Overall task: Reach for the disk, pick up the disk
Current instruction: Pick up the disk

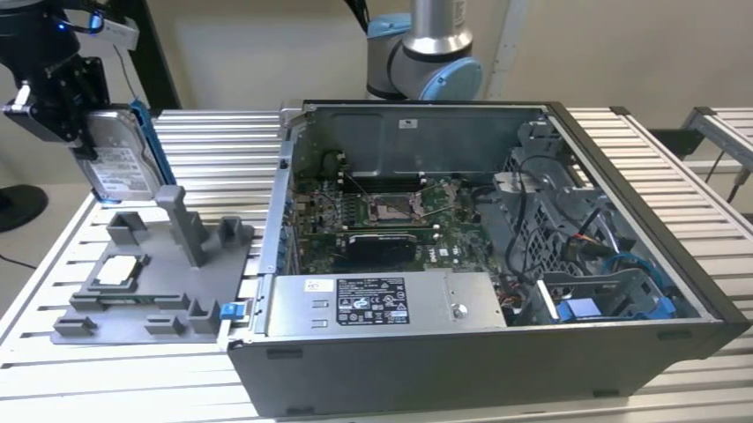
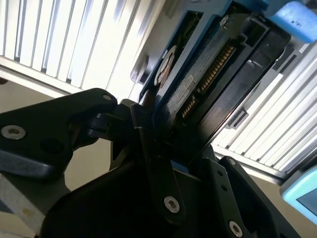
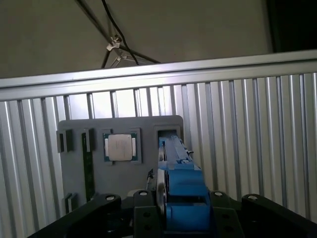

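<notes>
1. Your tool (image 1: 83, 123) is clamped on the disk (image 1: 122, 163), holding it upright in the air.
2. Just below sits the grey fixture (image 1: 153, 295) on the slatted surface (image 1: 212, 141).
3. Farther, at the exterior view's right, stands the open computer case (image 1: 471, 370).

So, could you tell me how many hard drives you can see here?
1: the hard drive hangs clamped in the end effector, above the grey tray beside the open computer; others may sit hidden inside that computer.

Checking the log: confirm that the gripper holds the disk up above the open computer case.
Not quite. The gripper holds the disk up above the grey fixture, beside the open computer case, as the exterior view shows.
</notes>
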`<state>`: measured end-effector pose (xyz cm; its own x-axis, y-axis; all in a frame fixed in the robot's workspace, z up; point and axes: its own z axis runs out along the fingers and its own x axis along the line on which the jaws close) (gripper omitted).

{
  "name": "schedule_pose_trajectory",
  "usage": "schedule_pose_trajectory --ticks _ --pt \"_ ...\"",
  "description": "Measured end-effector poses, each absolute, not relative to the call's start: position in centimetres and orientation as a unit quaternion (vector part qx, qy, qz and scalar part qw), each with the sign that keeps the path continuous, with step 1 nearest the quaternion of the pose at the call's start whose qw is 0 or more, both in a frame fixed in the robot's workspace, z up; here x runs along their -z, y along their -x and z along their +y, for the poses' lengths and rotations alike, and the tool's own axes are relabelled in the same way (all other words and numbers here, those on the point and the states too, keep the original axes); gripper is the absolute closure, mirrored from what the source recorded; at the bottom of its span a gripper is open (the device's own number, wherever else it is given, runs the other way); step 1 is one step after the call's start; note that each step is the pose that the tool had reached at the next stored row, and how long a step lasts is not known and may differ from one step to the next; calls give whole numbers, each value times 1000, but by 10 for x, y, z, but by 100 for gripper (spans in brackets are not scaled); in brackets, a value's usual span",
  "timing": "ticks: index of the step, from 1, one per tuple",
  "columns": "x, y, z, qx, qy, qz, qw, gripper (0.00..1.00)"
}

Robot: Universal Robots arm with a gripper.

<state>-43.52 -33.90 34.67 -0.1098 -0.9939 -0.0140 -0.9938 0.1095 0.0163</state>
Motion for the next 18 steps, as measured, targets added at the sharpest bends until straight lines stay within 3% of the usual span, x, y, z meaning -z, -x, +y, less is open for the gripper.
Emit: schedule_pose_trajectory --ticks 18 --pt "-378 435 -339 11 -667 -745 0 100"
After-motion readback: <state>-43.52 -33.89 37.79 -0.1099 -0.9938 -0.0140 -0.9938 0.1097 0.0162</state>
